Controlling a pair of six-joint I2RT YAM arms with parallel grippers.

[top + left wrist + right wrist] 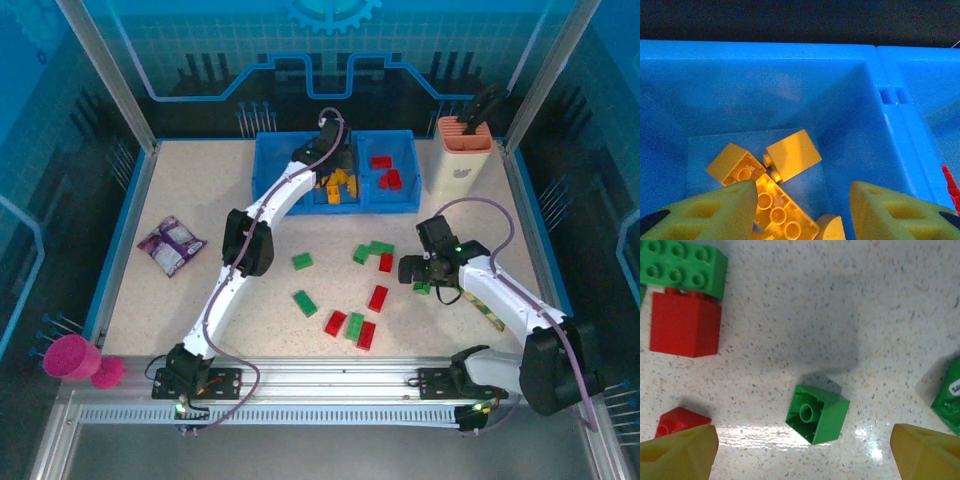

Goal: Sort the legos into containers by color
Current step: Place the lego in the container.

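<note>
The left jaws hang released, empty, over yellow legos (792, 156) in the bin's middle compartment (765, 90). The right jaws, likewise spread, hover above a green lego (817, 413) on the table (790, 315).

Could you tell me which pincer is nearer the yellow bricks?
Left: the left pincer hangs above the yellow bricks; the right pincer hovers over a green brick on the table.

Purple crinkled packet (171, 245) seen lying flat on speckled table (190, 190), left of centre. Pink cup (68, 356) spotted lower left, past table corner. Peach-and-cream holder (463, 162) stood upright upper right, black handles (484, 105) poking out top.
</note>
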